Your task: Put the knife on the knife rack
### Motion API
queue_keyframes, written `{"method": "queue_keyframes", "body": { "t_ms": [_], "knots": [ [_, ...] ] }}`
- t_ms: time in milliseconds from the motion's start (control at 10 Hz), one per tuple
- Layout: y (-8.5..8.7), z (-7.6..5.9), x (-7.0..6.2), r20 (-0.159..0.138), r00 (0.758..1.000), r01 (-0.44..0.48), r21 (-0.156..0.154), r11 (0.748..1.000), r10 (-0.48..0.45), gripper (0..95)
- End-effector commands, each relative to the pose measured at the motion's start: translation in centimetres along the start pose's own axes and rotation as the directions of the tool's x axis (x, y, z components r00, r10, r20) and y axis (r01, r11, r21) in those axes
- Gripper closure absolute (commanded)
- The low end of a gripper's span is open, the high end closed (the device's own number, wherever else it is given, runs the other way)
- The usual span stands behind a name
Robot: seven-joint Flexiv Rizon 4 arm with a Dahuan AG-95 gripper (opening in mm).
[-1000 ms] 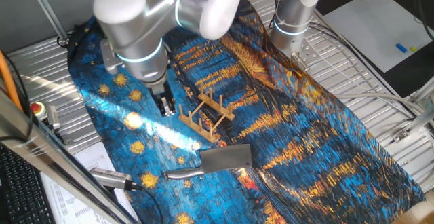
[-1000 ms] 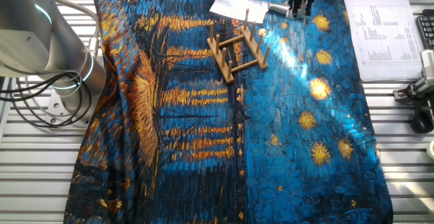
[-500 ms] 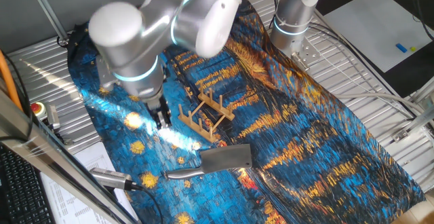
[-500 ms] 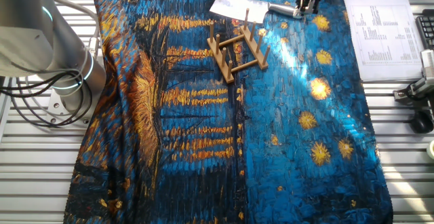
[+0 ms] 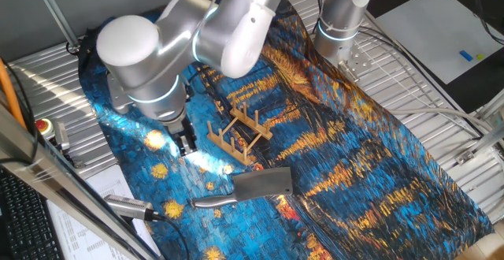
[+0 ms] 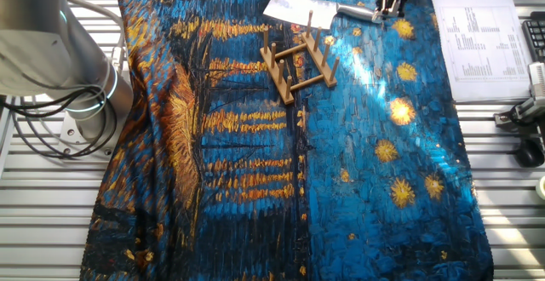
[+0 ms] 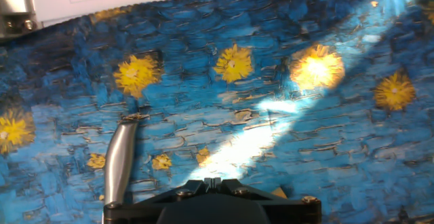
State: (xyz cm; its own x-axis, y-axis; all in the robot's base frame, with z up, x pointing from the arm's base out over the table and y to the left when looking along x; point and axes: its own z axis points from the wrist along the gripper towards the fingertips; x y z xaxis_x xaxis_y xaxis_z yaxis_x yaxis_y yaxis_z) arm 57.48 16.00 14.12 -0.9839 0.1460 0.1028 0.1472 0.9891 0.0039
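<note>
The knife lies flat on the blue painted cloth, its grey blade [image 5: 264, 183] toward the rack and its silver handle [image 5: 214, 202] pointing to the cloth's edge. It also shows in the other fixed view [image 6: 289, 7] and its handle in the hand view [image 7: 121, 161]. The wooden knife rack [image 5: 239, 132] stands empty just beyond the knife, and shows in the other fixed view too [image 6: 298, 60]. My gripper [image 5: 187, 141] hangs above the cloth left of the rack, near the handle's end [image 6: 390, 5]. Its fingers [image 7: 211, 181] are together and hold nothing.
A silver cylinder with a black cable [image 5: 130, 206] lies at the cloth's near corner. Printed paper [image 6: 477, 34] lies beside the cloth edge. A red button [image 5: 43, 126] sits on the metal table at left. A second arm's base [image 5: 339, 31] stands at the back.
My gripper has moved away from the rack, toward the cloth's edge and the knife's handle end. The knife and the rack have not moved.
</note>
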Motion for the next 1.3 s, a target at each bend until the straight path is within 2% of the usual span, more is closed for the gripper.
{"method": "queue_keyframes", "body": {
  "t_ms": [100,200,400,500,600,700,800,1000,1200,1300],
  "knots": [
    [0.1,0.0,-0.1,-0.003,1.0,0.007,0.0,1.0,-0.007,95.0],
    [-0.2,-0.1,-0.3,0.01,1.0,0.026,0.009,1.0,-0.026,95.0],
    [-0.4,-0.2,-0.5,0.003,0.999,0.042,0.006,0.999,-0.042,95.0],
    [-0.4,-0.2,-0.5,-0.004,0.997,0.079,0.004,0.997,-0.079,95.0],
    [-0.4,-0.2,-0.5,-0.02,0.992,0.128,0.002,0.992,-0.128,95.0],
    [-0.4,-0.2,-0.5,-0.054,0.985,0.163,-0.002,0.987,-0.163,95.0],
    [-0.4,-0.2,-0.5,-0.075,0.98,0.187,-0.008,0.982,-0.187,95.0],
    [-0.2,-0.1,-0.4,-0.081,0.979,0.184,-0.016,0.983,-0.185,95.0],
    [2.7,0.8,0.6,-0.065,0.988,0.143,-0.012,0.99,-0.143,95.0],
    [4.1,1.1,1.1,-0.064,0.992,0.112,-0.014,0.994,-0.113,76.0]
  ]
}}
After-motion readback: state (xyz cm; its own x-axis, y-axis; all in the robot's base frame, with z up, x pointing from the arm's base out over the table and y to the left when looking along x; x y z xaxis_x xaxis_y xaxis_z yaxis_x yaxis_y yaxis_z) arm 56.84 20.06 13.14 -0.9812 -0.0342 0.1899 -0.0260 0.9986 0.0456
